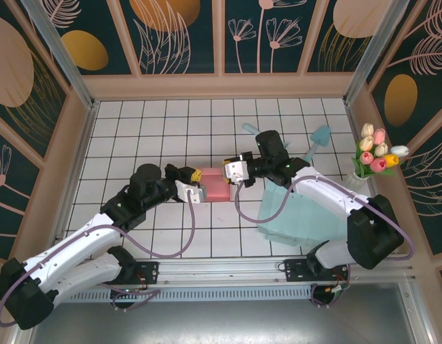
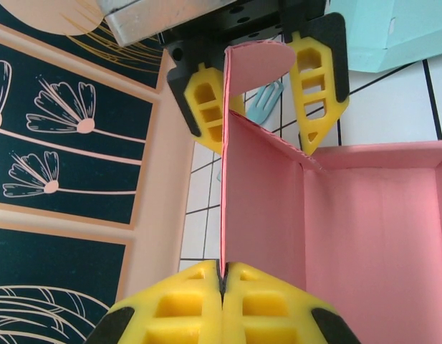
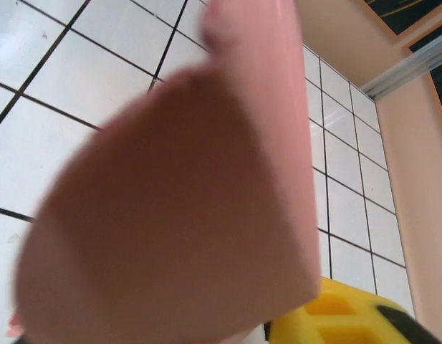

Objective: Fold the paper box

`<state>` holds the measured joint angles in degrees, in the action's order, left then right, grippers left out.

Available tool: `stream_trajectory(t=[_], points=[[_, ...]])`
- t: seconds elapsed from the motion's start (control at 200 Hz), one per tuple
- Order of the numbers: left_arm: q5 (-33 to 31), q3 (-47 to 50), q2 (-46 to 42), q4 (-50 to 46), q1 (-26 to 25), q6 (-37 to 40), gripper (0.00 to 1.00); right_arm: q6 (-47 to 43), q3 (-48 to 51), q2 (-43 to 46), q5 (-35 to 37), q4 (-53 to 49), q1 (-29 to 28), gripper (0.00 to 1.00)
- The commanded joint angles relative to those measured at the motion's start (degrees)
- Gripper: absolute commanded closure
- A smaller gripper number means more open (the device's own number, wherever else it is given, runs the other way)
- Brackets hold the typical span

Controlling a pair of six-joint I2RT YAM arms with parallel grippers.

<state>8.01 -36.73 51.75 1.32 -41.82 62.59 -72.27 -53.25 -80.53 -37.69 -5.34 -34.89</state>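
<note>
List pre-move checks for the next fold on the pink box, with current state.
1. Left gripper clamped on pink box wall: ok.
2. Rounded flap between right gripper jaws: ok, jaws apart.
3. Right gripper touching flap: cannot tell.
4. Box walls upright, uncrushed: ok.
5. Teal paper apart from box: ok.
</note>
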Motion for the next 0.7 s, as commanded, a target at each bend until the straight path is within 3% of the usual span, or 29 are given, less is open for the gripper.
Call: stream_trajectory(t=[0.0, 0.175, 0.25, 0.295, 0.385, 0.42, 0.485, 0.601, 0.691], points=[[3.2, 0.3, 0.2, 1.5, 0.3, -0.1, 1.00, 0.6, -2.1, -1.0, -4.0, 0.5, -0.9, 0.79], [3.4, 0.4, 0.0, 1.8, 0.3, -0.4, 1.00, 0.9, -2.7, -1.3, -3.0, -1.0, -0.8, 0.99], [3.3, 0.5, -0.2, 2.4, 0.3, -0.5, 1.00, 1.1, -2.8, -1.2, -2.6, -1.5, -0.5, 1.00], [3.1, 0.8, -0.5, 3.1, 0.3, -0.7, 0.91, 1.4, -2.9, -1.2, -2.7, -1.7, 0.0, 1.00], [2.5, 1.1, -1.4, 4.6, 0.3, -1.5, 0.58, 2.8, -3.2, -1.1, -3.7, -1.6, 1.6, 1.00], [1.9, 1.2, -1.7, 5.7, 0.3, -2.8, 0.52, 3.3, -3.2, -0.9, -4.1, -1.6, 2.4, 1.00], [1.3, 1.4, -2.3, 9.3, 1.0, -7.7, 0.51, 4.1, -3.4, -0.5, -4.3, -1.4, 3.2, 1.00], [4.5, 0.9, -1.7, 18.2, 7.4, -23.7, 0.50, 5.3, -3.2, 0.8, -4.4, -1.5, 7.9, 1.00], [4.0, -4.2, 1.8, 17.4, 12.2, -34.9, 0.47, 5.5, -2.4, 2.2, -4.7, -1.7, 11.0, 1.00]])
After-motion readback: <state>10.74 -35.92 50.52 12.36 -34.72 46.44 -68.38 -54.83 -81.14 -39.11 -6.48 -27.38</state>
